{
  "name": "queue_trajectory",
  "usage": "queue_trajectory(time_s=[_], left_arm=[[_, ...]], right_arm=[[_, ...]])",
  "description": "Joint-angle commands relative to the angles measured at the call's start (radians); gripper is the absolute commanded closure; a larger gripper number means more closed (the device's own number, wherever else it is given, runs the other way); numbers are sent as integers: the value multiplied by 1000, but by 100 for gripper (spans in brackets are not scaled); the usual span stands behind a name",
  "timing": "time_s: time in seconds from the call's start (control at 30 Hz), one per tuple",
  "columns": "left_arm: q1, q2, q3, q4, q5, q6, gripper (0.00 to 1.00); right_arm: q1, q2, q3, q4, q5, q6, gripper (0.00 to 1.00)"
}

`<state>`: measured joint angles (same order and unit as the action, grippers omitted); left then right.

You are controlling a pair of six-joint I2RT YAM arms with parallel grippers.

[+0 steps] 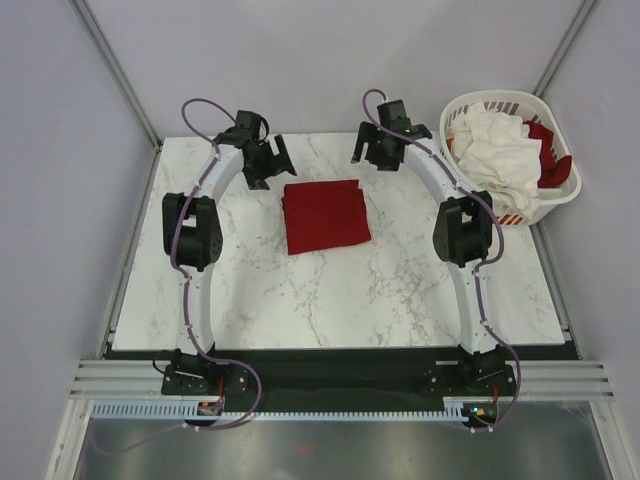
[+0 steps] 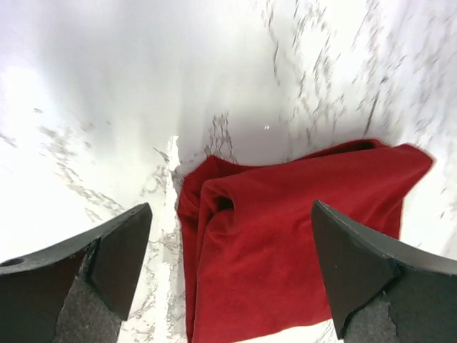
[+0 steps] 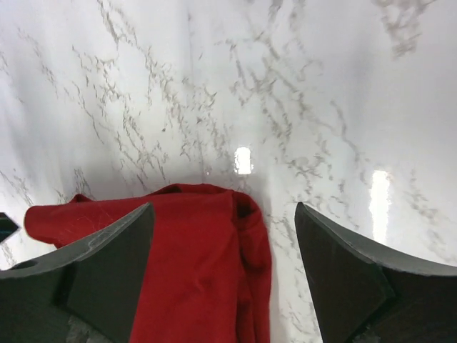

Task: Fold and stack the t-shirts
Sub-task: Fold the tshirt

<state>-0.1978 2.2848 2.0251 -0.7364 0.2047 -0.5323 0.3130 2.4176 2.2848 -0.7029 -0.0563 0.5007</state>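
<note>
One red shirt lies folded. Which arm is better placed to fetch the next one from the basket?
Right, likely. The right gripper is open, empty and close to the basket holding the white t-shirt. The left gripper, also open, sits past the folded red t-shirt, farther away.

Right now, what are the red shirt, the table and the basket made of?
Red shirt: soft matte cloth, probably cotton knit; it folds and wrinkles. Table: smooth glossy top with grey veins, marble or a marble-look laminate; lights reflect in it. Basket: white plastic, it seems; stiff slotted wall.
</note>
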Motion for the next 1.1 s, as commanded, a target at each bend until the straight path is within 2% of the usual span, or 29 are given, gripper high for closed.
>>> queue_trajectory(time_s=[0.0, 0.03, 0.07, 0.13, 0.17, 0.23, 0.27, 0.3, 0.33, 0.4, 0.5, 0.67, 0.83, 1.07], left_arm=[[15, -54, 104, -50, -5, 41, 0], [14, -74, 93, -52, -31, 49, 0], [12, -100, 46, -51, -43, 49, 0], [5, -182, -41, -46, -70, 52, 0], [-9, -206, -72, -41, -77, 55, 0], [-25, -264, -159, -15, -74, 66, 0], [-40, -278, -189, -2, -68, 69, 2], [-49, -300, -215, 30, -42, 74, 5], [-55, -307, -251, 43, -27, 75, 8], [-84, -315, -278, 86, 16, 83, 11], [-114, -279, -247, 121, 68, 87, 15], [-121, -119, -97, 129, 81, 83, 21], [-117, 8, 15, 129, 64, 80, 23], [-86, 84, 46, 127, 21, 81, 24]], right_arm=[[-29, -130, 9, 31, -4, -24, 12], [-31, -212, -40, 57, -10, -27, 13], [-31, -257, -159, 86, -43, -31, 14], [-29, -380, -346, 173, -94, -22, 21], [-28, -414, -407, 201, -172, 5, 27], [-22, -484, -581, 301, -288, 39, 50], [-17, -500, -634, 375, -412, 80, 60], [-14, -517, -686, 417, -466, 102, 75], [-12, -522, -779, 456, -509, 123, 81], [-5, -529, -853, 538, -578, 154, 92], [-5, -522, -942, 572, -582, 153, 96], [-5, -454, -1018, 644, -608, 168, 100], [-5, -417, -1100, 658, -588, 148, 100], [-26, -419, -1188, 645, -522, 118, 100]])
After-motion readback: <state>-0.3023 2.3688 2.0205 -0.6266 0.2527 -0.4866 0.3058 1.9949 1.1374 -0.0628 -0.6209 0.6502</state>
